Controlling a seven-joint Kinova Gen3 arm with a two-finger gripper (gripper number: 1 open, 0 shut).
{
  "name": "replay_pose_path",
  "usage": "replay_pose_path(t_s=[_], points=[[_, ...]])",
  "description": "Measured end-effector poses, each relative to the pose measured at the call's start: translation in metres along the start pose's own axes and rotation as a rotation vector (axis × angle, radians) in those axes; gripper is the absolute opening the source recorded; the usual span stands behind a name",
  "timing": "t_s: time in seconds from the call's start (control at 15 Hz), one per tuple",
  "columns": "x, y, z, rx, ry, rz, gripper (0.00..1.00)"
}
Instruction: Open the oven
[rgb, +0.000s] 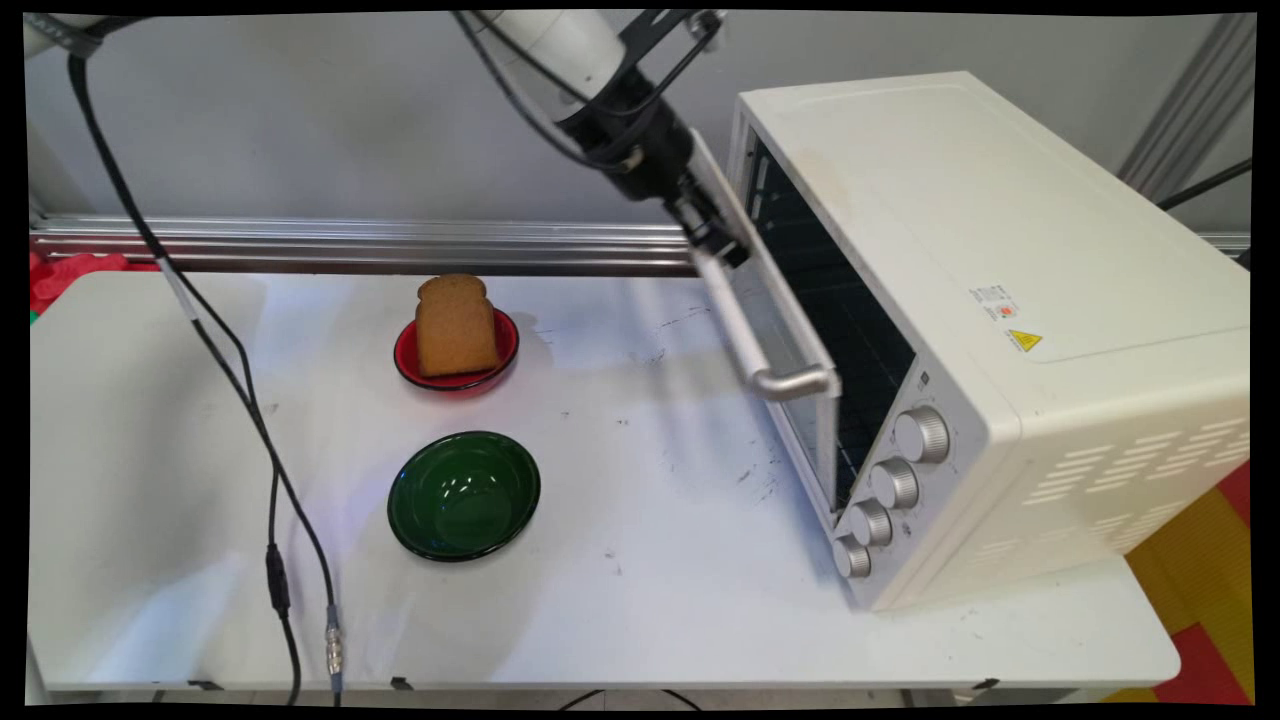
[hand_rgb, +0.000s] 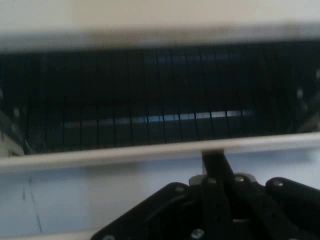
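My gripper (rgb: 718, 240) is shut and is at the middle of the top edge of the door (rgb: 800, 400) of a white toaster oven (rgb: 1000, 250). The door stands partly open, tilted away from the oven's front. In the hand view the two fingers (hand_rgb: 214, 159) rise together as one narrow black strip up to the pale door edge (hand_rgb: 125, 156). Beyond it lies the dark oven cavity with its wire rack (hand_rgb: 150, 100). I see nothing held between the fingers.
A slice of brown bread (rgb: 456, 325) lies on a red plate (rgb: 508, 352) at the table's back middle. An empty green bowl (rgb: 463, 495) sits in front of it. Black cables (rgb: 270, 470) hang over the table's left side. The oven's knobs (rgb: 895, 483) face the front.
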Motion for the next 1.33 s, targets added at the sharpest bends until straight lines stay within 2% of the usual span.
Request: replay_pose_path(t_s=[0.4, 0.8, 1.33], points=[[-0.043, -0.002, -0.001, -0.025, -0.046, -0.016, 0.00], [-0.073, -0.003, 0.008, -0.044, -0.042, -0.028, 0.00], [-0.128, -0.009, 0.014, -0.060, -0.036, -0.001, 0.00]])
